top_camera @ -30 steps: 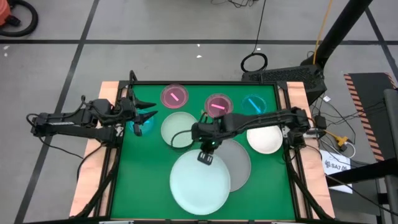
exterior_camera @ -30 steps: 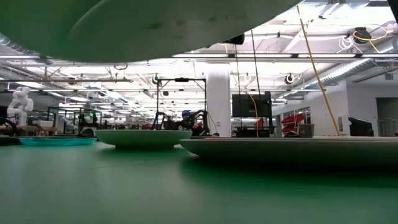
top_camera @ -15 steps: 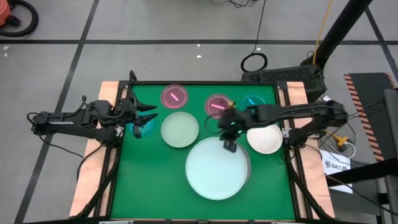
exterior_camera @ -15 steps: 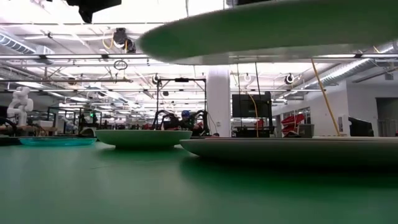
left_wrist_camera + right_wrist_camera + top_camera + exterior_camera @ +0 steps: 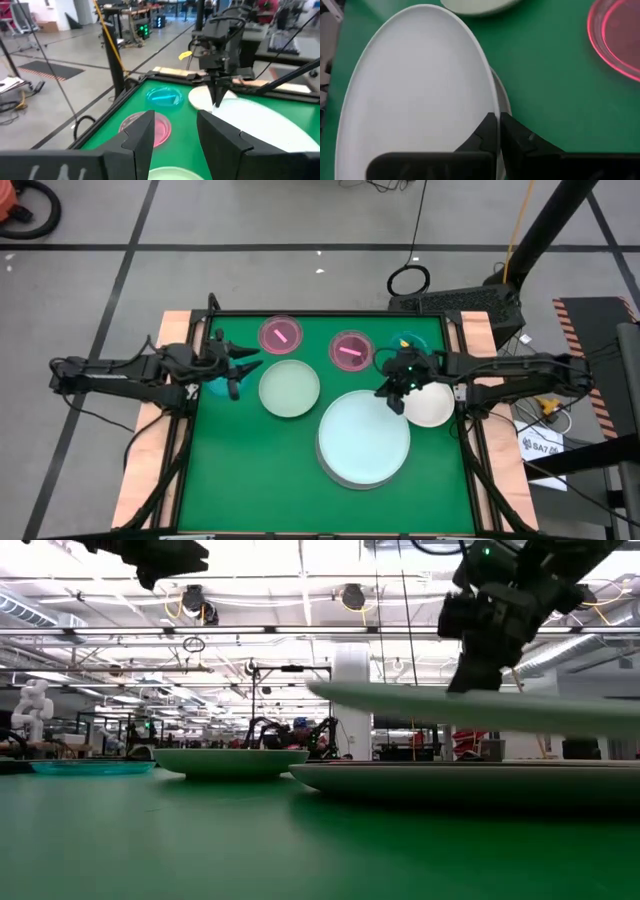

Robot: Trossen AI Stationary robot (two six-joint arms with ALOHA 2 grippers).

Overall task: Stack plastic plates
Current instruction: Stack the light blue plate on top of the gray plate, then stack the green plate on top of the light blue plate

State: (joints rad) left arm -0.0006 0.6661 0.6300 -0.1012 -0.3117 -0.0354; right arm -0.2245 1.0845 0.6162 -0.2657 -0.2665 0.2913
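Note:
My right gripper (image 5: 395, 395) is shut on the large pale mint plate (image 5: 365, 437). That plate hovers over the large grey plate (image 5: 470, 780), which is almost hidden under it in the high view. My left gripper (image 5: 238, 370) is open and touches nothing, up above a small teal plate (image 5: 213, 386) at the table's left side. Resting flat on the green mat are the medium pale green plate (image 5: 289, 388), two pink plates (image 5: 280, 333) (image 5: 350, 350), a second teal plate (image 5: 405, 345) and a white plate (image 5: 432, 406). My right gripper pinches the mint plate's rim (image 5: 489, 107) between its two fingers, on the plate's far right side. The fingers (image 5: 478, 665) come from above, pointing down. In the low view the plate is lifted clear, close to level, a little above the grey plate.
Wooden rails (image 5: 478, 350) border the green mat (image 5: 250, 470). Bare mat lies at the near left and along the near edge. The white plate sits right beside my right gripper. Beyond the table are a workshop floor, cables and stands.
My right gripper has carried the mint plate from the table's near middle toward the right and far side. It has lowered the plate from high above the low camera to just above the grey plate, which it now covers. The grip has stayed shut.

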